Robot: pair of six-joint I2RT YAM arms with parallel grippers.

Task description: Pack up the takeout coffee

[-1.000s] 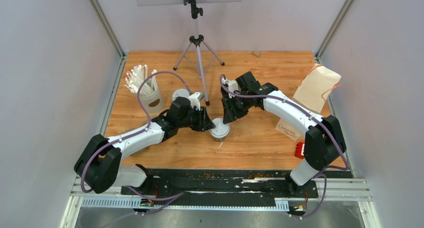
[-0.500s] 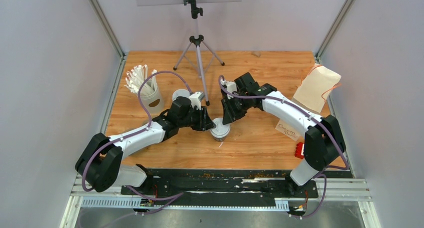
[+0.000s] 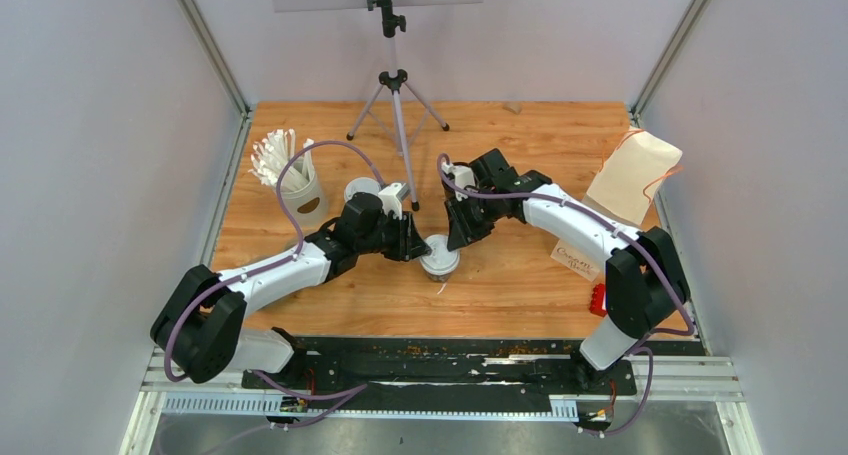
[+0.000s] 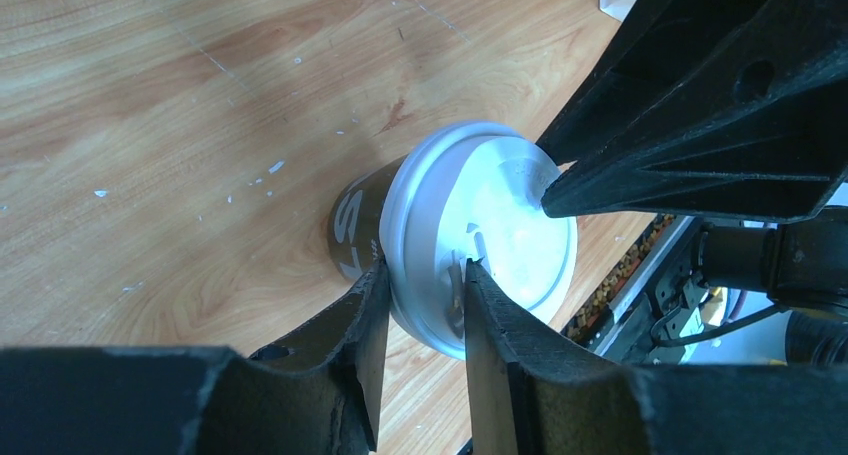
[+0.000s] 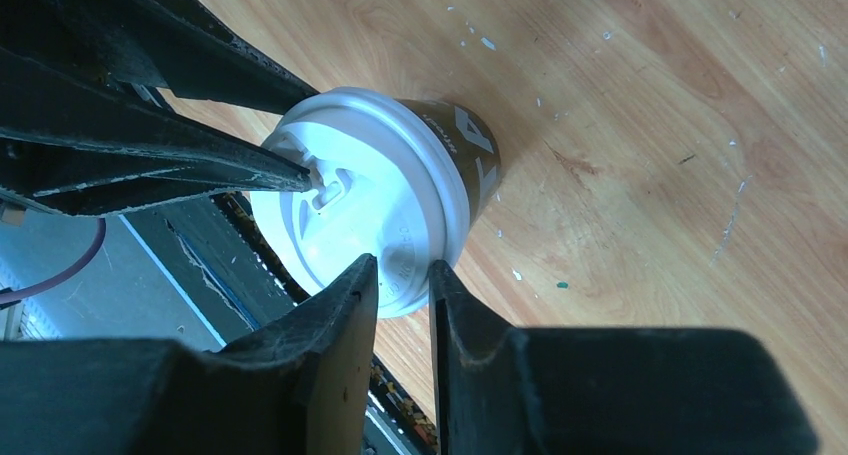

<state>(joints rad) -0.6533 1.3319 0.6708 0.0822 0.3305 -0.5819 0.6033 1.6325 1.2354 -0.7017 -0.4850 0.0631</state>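
Both my left gripper (image 4: 424,267) and right gripper (image 5: 398,263) pinch narrowly on the white lid (image 4: 490,215) rim; uneven pulling could pop it off or tip the brown cup (image 4: 355,220).

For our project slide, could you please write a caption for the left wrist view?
Left gripper straddles the rim of the white lid on a brown cup; right gripper reaches in opposite.
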